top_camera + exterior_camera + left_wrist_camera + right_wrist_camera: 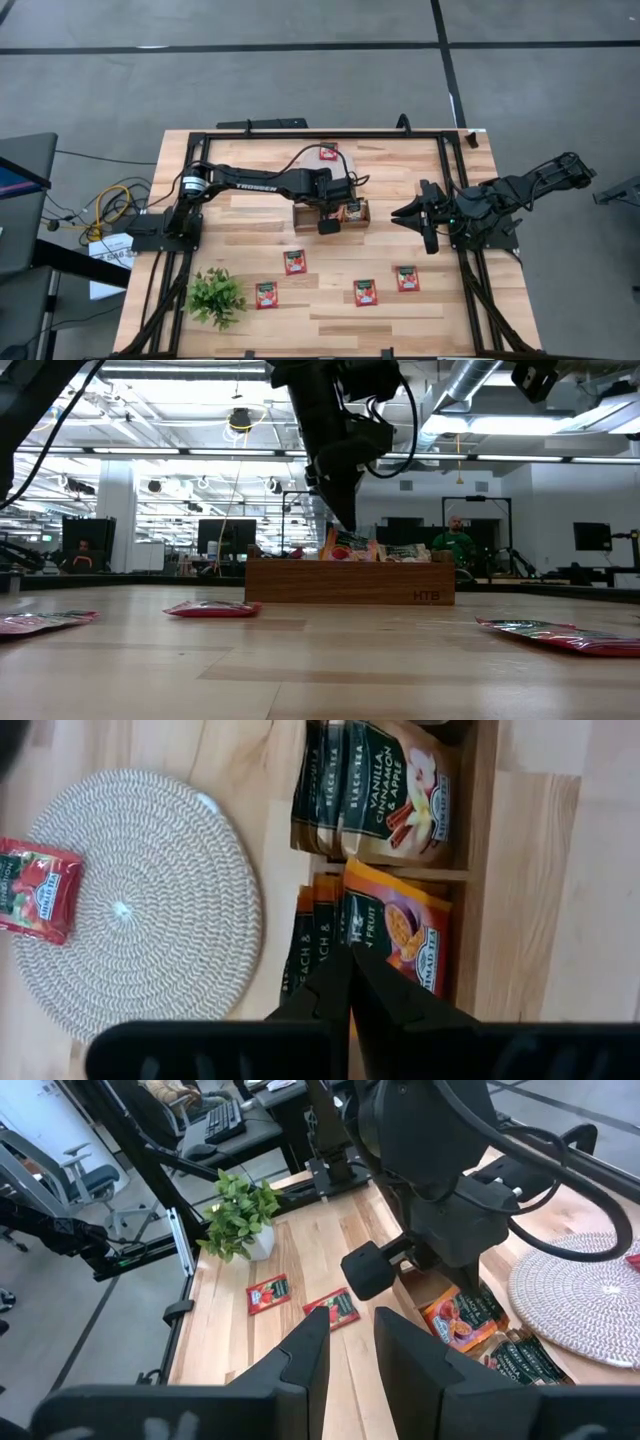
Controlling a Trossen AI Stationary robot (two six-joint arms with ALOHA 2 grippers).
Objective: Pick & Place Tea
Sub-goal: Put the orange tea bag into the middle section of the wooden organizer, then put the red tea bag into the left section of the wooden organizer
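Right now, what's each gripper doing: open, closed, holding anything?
Left gripper: closed, empty, above the orange sachets in the wooden tray.
Right gripper: open, empty, waiting at the table's right side.

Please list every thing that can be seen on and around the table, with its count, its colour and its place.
Flat square red tea sachets: four, red, on the bare table in front of the tray.
Red tea sachet on the mat: one, red, at the mat's edge.
Dark black-tea sachets: several, dark green, standing in one tray compartment.
Orange fruit-tea sachets: several, orange, in the next compartment.
Long wooden tray: one, brown, table centre.
Round woven mat: one, pale, beside the tray.
Small potted plant: one, green, front left corner.
Wooden table: one, light.
People: two, far behind.
Left gripper: shut, over the orange sachets.
Right gripper: open, empty, at the table's right.
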